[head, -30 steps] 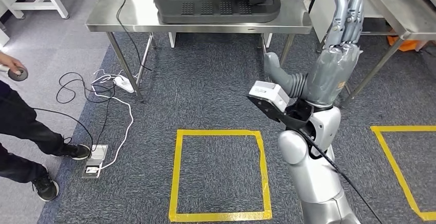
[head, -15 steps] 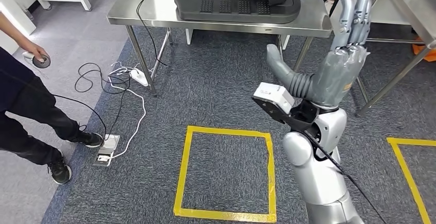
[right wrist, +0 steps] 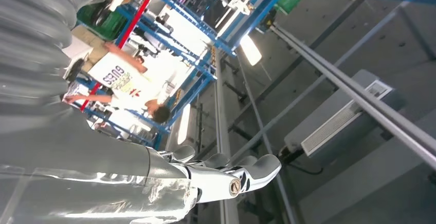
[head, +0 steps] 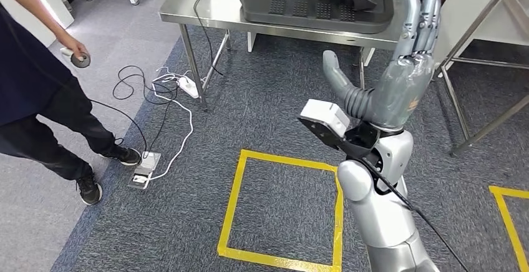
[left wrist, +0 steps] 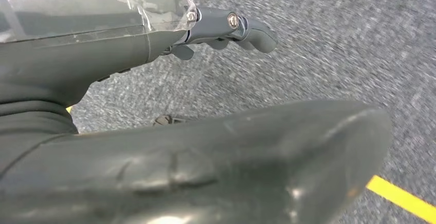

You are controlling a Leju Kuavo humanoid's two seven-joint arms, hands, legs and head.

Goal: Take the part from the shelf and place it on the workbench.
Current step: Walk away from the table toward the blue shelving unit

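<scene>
Right hand raised and empty, black part lying on the far worktop

The right hand is held upright, fingers straight, thumb spread, nothing gripped; the left hand is seen over carpet, fingers extended and empty. The black moulded part rests on the steel worktop. The body should be squared to the worktop before reaching. Blue racking is revealed by the right wrist view.

The table is made of brushed, dully shining metal, and the tray on it looks like matt black moulded plastic. The floor is covered in rough grey carpet marked with glossy yellow tape. The right hand is finished in smooth satin grey, perhaps metal.
</scene>
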